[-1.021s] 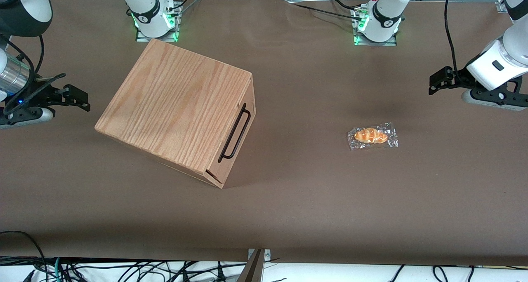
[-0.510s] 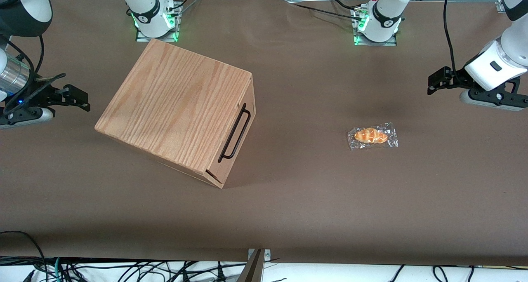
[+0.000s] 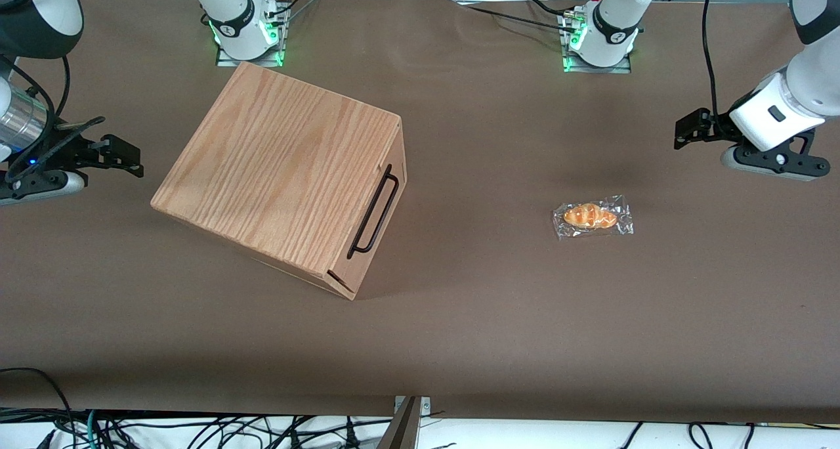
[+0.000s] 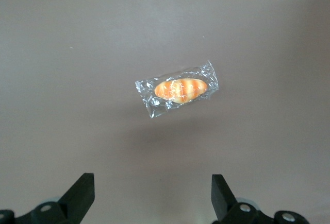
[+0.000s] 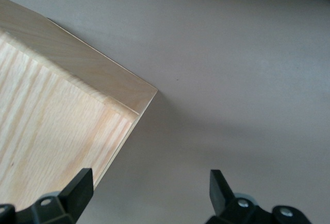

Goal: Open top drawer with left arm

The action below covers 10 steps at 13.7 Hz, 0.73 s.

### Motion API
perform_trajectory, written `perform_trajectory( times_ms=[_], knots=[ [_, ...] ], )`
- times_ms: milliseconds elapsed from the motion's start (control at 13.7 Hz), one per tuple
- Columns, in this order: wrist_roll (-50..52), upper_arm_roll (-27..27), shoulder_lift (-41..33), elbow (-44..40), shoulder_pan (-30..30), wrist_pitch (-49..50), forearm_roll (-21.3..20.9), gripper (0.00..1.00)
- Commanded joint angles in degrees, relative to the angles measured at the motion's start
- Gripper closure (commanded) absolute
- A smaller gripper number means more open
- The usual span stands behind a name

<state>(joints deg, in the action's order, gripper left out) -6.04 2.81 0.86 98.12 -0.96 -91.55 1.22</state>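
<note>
At the working arm's end of the desk (image 3: 499,318), the left arm (image 3: 797,75) holds its claw (image 4: 152,195) in the air above the brown surface, fingers (image 4: 82,190) spread wide with nothing between them. It hangs well apart from the cabinet, so the reach toward the drawer looks barely begun.

Directly under the claw's camera lies a wrapped bread roll (image 4: 178,90), sealed in clear film, flat on the desk between the claw and the cabinet (image 3: 275,167). It is no part of the job and should stay untouched.

The oak cabinet sits toward the parked arm's end, turned at an angle. The top drawer (image 3: 375,229) appears fully shut, its front panel flush with the box, and its thin black bar handle (image 3: 373,211) runs slantwise along that panel.

To do this step well, the claw probably should pass above the roll, turn its wrist so the 2 fingers straddle the slanted bar, and come down near the bar's middle. Gripping off-centre might twist the drawer and jam it. The pull should then follow the drawer's own line, square to the front panel, or the light cabinet may slide instead.
</note>
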Motion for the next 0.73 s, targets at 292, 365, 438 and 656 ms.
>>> perform_trajectory(
  times_ms=[292, 365, 438, 656],
  knots=[
    [6.8, 5.0, 14.1, -16.4, -6.1, 1.7, 12.1, 0.00],
    [8.1, 5.0, 17.7, -20.0, -7.5, 1.6, 13.9, 0.00],
    [8.8, 5.1, 21.1, -22.9, -8.4, 1.6, 16.4, 0.00],
    [10.3, 5.2, 25.6, -25.5, -12.1, -1.9, 20.1, 0.00]
  ],
)
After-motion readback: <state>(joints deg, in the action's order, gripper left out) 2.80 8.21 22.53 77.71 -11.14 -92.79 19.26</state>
